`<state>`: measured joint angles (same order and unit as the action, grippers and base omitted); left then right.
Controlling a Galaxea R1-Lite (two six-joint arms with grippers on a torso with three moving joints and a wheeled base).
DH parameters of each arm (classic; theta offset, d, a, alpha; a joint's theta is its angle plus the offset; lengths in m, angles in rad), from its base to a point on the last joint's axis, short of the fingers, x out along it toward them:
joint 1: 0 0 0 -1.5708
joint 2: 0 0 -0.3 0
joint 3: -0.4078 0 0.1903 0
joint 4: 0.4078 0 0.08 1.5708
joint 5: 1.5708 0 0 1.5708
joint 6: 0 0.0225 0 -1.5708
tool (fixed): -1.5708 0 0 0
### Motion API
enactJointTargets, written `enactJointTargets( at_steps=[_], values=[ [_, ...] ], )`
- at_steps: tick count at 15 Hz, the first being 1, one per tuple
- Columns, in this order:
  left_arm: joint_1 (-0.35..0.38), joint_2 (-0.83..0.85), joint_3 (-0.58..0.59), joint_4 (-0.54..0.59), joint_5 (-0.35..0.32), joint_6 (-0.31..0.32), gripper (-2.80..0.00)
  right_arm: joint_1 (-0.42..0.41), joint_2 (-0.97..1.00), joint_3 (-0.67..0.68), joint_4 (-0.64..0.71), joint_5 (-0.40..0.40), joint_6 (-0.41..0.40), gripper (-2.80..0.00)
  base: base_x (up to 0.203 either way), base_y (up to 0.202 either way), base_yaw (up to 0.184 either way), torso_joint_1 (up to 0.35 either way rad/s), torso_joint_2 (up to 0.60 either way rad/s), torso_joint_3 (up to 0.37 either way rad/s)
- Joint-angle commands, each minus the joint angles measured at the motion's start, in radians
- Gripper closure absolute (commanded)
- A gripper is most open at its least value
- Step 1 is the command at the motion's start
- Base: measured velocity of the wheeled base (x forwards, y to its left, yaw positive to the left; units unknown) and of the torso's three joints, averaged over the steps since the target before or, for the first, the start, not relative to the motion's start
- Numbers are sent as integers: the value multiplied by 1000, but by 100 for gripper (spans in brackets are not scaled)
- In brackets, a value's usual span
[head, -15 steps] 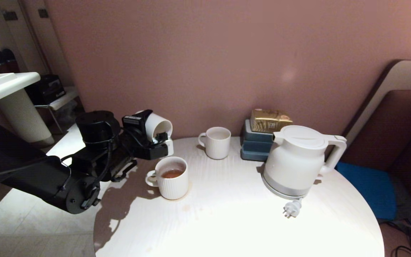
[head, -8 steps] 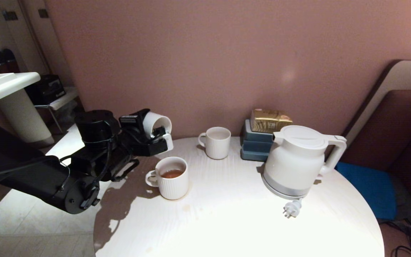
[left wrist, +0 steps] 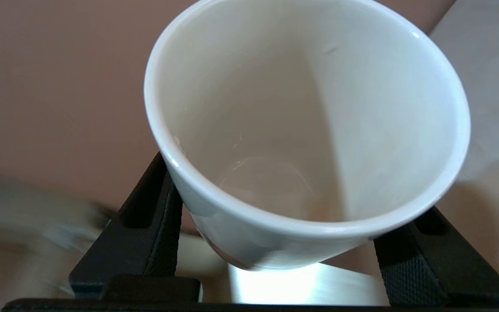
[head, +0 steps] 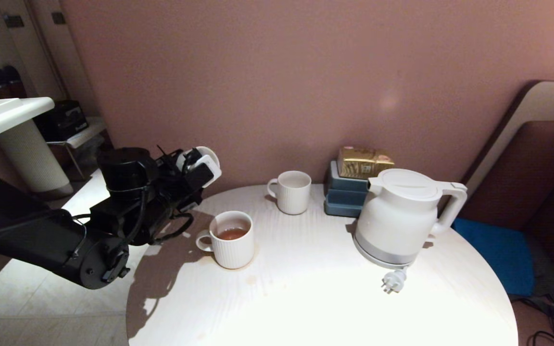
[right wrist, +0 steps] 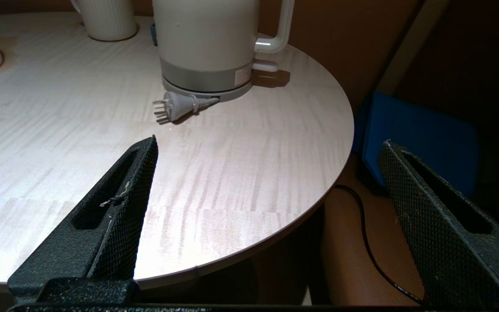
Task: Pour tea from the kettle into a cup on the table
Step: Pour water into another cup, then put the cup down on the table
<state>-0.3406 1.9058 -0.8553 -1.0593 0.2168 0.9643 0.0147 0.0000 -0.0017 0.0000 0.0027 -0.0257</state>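
Beside the round wood-grained table (head: 334, 298), left gripper (left wrist: 275, 242) jaws pinch the smooth white cup (left wrist: 306, 130); right gripper (right wrist: 267, 225) jaws spread.

One kettle (head: 399, 216), one cup (left wrist: 310, 130), two ribbed mugs (head: 231, 240) (head: 294, 192).

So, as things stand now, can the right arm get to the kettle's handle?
Probably yes. The right tool is open and empty at the near table edge. The kettle stands ahead, its handle turned to the free side. Only the plug lies between them, low.
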Motion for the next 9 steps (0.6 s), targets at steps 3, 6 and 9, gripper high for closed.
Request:
enactJointTargets(
  at_steps=[3,6,9],
  values=[
    [13,-68,-30,163,13,-428,0,1,0,0,0,0,0,-280,0,0,0,0,0,0],
    [30,-181,-54,314,2,-779,0,1,0,0,0,0,0,-280,0,0,0,0,0,0],
    [36,-264,91,343,-64,-922,0,1,0,0,0,0,0,-280,0,0,0,0,0,0]
  ],
)
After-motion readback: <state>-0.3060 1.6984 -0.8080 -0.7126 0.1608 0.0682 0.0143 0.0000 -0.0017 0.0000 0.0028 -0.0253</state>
